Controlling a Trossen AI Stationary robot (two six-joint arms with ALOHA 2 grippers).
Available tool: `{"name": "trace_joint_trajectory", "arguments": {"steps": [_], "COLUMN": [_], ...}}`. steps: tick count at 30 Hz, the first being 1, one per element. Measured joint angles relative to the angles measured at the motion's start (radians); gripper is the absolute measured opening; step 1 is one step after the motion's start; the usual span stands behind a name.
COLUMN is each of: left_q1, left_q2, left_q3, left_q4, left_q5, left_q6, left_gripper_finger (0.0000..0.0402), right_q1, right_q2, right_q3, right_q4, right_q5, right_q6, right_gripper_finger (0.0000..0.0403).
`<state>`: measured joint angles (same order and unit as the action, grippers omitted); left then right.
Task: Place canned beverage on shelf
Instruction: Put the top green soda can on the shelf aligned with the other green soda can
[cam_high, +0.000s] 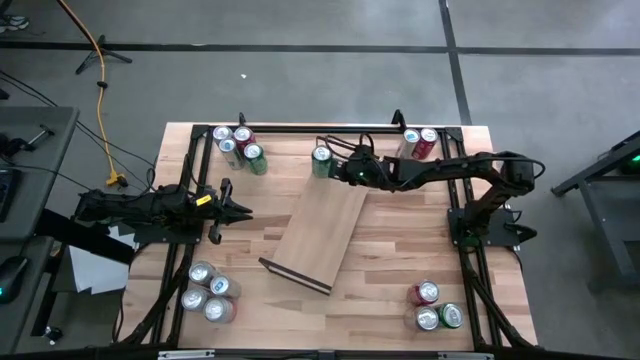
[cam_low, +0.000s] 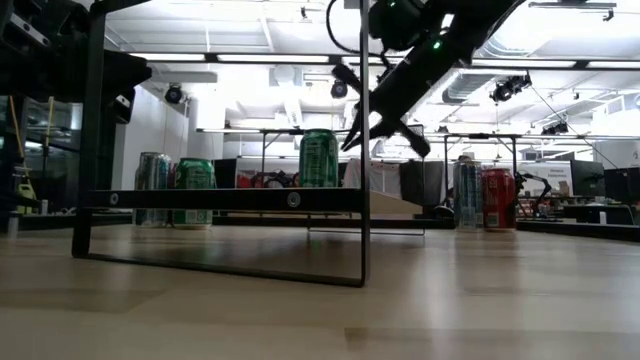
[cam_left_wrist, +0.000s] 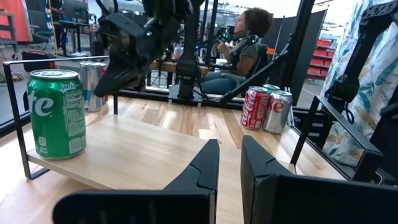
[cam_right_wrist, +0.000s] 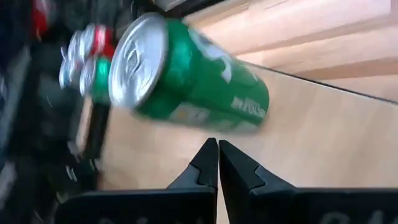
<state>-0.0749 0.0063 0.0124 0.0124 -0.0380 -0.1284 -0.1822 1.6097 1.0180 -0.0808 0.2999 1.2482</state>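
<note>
Pressed-together jaws of the right gripper (cam_right_wrist: 217, 163) hang just beside the green can (cam_high: 321, 161), standing at the shelf's (cam_high: 318, 235) twelve o'clock end. It looks rigid, smooth, slippery; best gripped mid-wall. Left gripper (cam_high: 240, 211) waits closed at nine o'clock.

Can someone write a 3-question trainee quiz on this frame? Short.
1. True or false: the green can stands upright on the shelf.
2. Which hand is nearer that can? A) left hand B) right hand
3. Fill in: both hands are ____ (open/shut).

Key: 1 true; 2 B; 3 shut.
</note>
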Motion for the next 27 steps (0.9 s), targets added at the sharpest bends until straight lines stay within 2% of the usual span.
{"name": "trace_joint_trajectory", "arguments": {"steps": [2,7,12,16,21,27], "left_q1": [0.0,0.0,0.0,0.0,0.0,0.0], "left_q2": [0.0,0.0,0.0,0.0,0.0,0.0], "left_q3": [0.0,0.0,0.0,0.0,0.0,0.0], "left_q4": [0.0,0.0,0.0,0.0,0.0,0.002], "left_q5": [0.0,0.0,0.0,0.0,0.0,-0.008], "left_q6": [0.0,0.0,0.0,0.0,0.0,0.0], "left_gripper_finger": [0.0,0.0,0.0,0.0,0.0,0.0], "right_q1": [-0.003,-0.009,-0.015,-0.018,-0.035,-0.048], "right_q2": [-0.048,-0.246,-0.441,-0.545,-0.61,-0.618], "right_q3": [0.0,0.0,0.0,0.0,0.0,0.0], "right_q4": [-0.064,-0.226,-0.279,-0.308,-0.304,-0.304], "right_q5": [-0.031,-0.019,-0.087,-0.112,-0.158,-0.188], "right_q6": [-0.113,-0.376,-0.65,-0.754,-0.822,-0.868], "right_gripper_finger": [0.0,0.0,0.0,0.0,0.0008,0.0064]}}
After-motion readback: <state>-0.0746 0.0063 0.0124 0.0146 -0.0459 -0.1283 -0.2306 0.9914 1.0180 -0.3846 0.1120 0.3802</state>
